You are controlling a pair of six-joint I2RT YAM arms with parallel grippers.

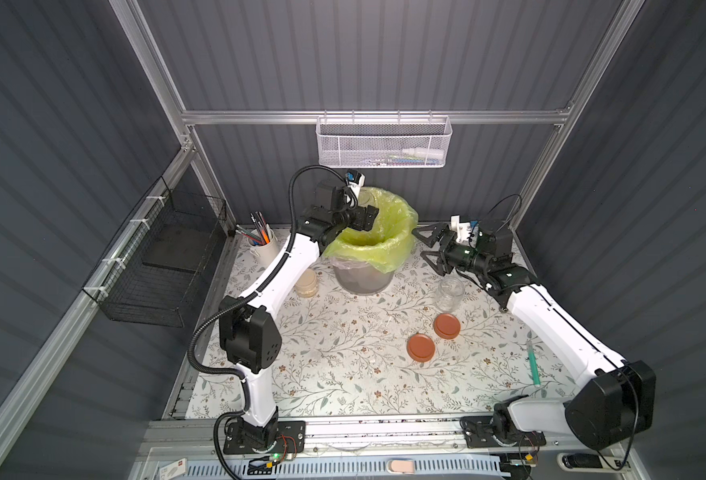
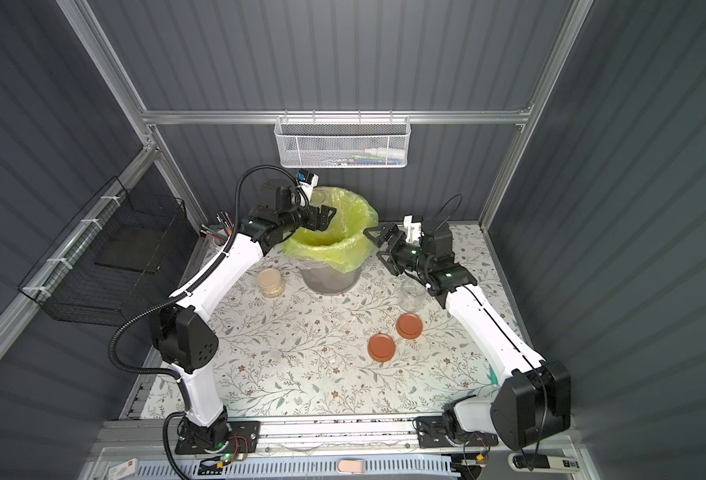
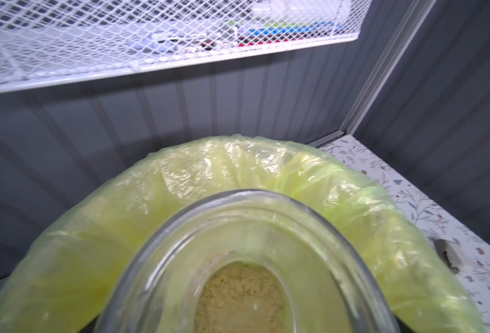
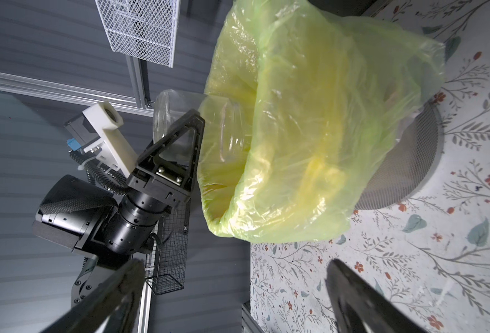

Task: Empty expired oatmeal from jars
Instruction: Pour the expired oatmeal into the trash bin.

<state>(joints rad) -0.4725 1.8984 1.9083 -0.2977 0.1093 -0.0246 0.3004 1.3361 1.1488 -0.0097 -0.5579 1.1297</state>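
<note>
Oatmeal (image 3: pixel 239 297), a pale beige-yellow grainy mass, shows through the glass of a small clear lidless glass jar (image 4: pixel 165 109). This jar is tipped on its side over the round grey bin (image 1: pixel 361 278), with its mouth pointing into the yellow-green plastic bag (image 1: pixel 397 224) that lines the bin. Whether the flakes sit in the jar's neck or down in the bag, the left wrist view does not settle. The left gripper (image 1: pixel 363 210) pinches this jar across its body at the bin's rim on the left arm's side — in the right wrist view one black finger lies flat against the glass.

More oatmeal fills a second clear glass jar with a cream lid (image 1: pixel 305 282), upright just beside the bin on that same side and partly behind the left arm. On the bin's other side, toward the front, a third clear glass jar (image 1: pixel 449 294) stands open and looks empty. Farther front from the bin lie one terracotta-brown round lid (image 1: pixel 446 326) and a second terracotta-brown lid (image 1: pixel 421 348), near each other but apart, on the floral-print table cover (image 1: pixel 343 353).

The right gripper (image 1: pixel 421 244) hovers close beside the bag on the bin's right — fingers spread wide, nothing between them.
</note>
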